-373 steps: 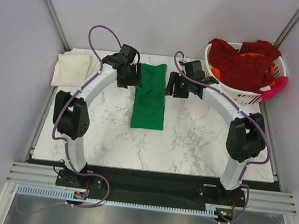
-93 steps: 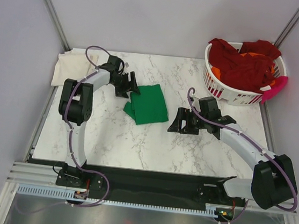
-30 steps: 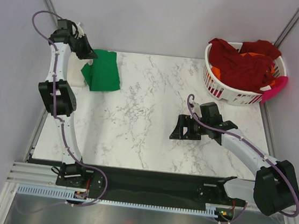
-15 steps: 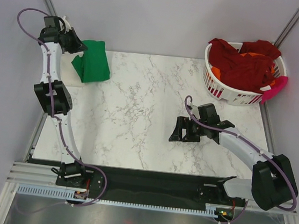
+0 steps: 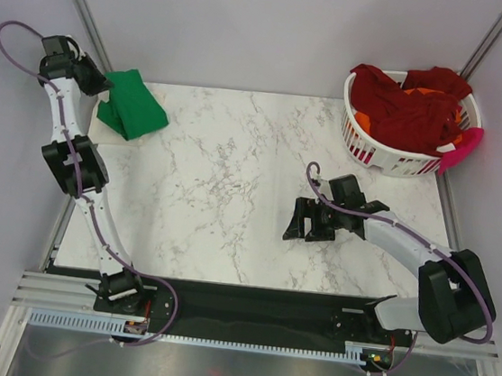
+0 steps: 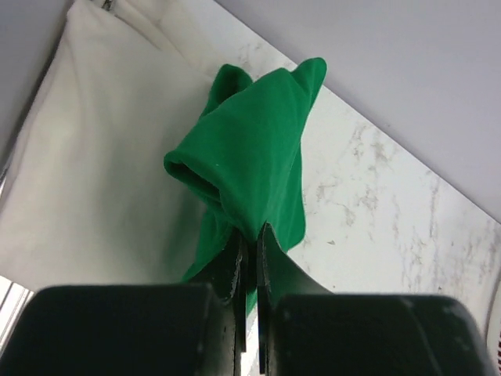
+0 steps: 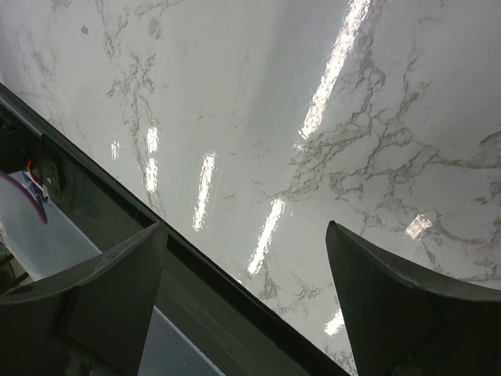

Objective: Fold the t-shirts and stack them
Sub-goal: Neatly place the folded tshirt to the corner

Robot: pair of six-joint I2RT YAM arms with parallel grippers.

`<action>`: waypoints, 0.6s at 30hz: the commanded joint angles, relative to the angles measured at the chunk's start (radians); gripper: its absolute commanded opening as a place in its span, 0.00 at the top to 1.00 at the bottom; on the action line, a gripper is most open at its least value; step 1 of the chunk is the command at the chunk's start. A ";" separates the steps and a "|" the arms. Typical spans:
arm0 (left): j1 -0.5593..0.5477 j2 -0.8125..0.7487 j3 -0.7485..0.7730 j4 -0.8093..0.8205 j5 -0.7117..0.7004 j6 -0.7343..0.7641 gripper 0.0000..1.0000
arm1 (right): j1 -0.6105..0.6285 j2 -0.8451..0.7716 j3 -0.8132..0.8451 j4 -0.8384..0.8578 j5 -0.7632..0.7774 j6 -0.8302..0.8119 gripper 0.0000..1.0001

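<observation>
The folded bright green t-shirt (image 5: 133, 109) hangs at the table's far left corner, pinched at one edge by my left gripper (image 5: 89, 81), which is shut on it. In the left wrist view the green t-shirt (image 6: 252, 153) droops from the left gripper (image 6: 249, 235) just above the flat cream t-shirt (image 6: 94, 180); whether they touch I cannot tell. My right gripper (image 5: 306, 223) stands open and empty low over bare marble right of centre, with nothing between the right gripper (image 7: 244, 227) fingers. A dark red t-shirt (image 5: 405, 106) and an orange one (image 5: 364, 122) lie heaped in the basket.
The white slatted laundry basket (image 5: 391, 157) stands at the far right corner with a pink cloth (image 5: 462, 149) over its rim. The marble table (image 5: 223, 194) has a dark front edge (image 7: 196, 258) close below the right gripper. Walls close in on both sides.
My left arm has swung further left and back, carrying the green t-shirt to the far left corner over the cream one. The right gripper has shifted only slightly.
</observation>
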 commanded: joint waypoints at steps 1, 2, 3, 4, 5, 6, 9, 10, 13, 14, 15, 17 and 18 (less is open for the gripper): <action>0.015 0.042 -0.011 0.041 -0.113 0.004 0.97 | 0.003 0.010 0.002 0.021 0.007 -0.011 0.09; 0.019 0.052 -0.017 0.041 -0.141 0.009 0.97 | 0.001 0.017 0.004 0.021 0.009 -0.012 0.09; 0.022 0.063 -0.024 0.041 -0.167 0.006 0.96 | 0.004 0.020 0.004 0.021 0.010 -0.012 0.09; 0.035 0.080 -0.046 0.041 -0.226 -0.001 0.95 | 0.003 0.023 0.005 0.020 0.010 -0.011 0.09; 0.041 0.089 -0.058 0.041 -0.250 -0.023 0.93 | 0.002 0.027 0.005 0.018 0.010 -0.014 0.09; 0.050 0.098 -0.073 0.041 -0.270 -0.036 0.85 | 0.004 0.029 0.005 0.018 0.012 -0.014 0.09; 0.091 0.129 -0.126 0.039 -0.339 -0.074 0.58 | 0.003 0.032 0.007 0.014 0.017 -0.012 0.09; 0.101 0.137 -0.147 0.039 -0.365 -0.077 0.44 | 0.002 0.035 0.007 0.015 0.017 -0.014 0.09; 0.140 0.146 -0.191 0.033 -0.428 -0.080 0.30 | 0.004 0.043 0.008 0.012 0.018 -0.015 0.09; 0.150 0.143 -0.204 0.022 -0.448 -0.088 0.29 | 0.004 0.044 0.008 0.013 0.018 -0.015 0.09; 0.160 0.129 -0.218 0.024 -0.459 -0.093 0.27 | 0.006 0.046 0.010 0.012 0.018 -0.015 0.09; 0.191 0.117 -0.244 0.016 -0.466 -0.103 0.25 | 0.006 0.043 0.010 0.012 0.018 -0.014 0.09; 0.203 0.097 -0.253 0.008 -0.465 -0.114 0.25 | 0.006 0.040 0.010 0.012 0.017 -0.015 0.09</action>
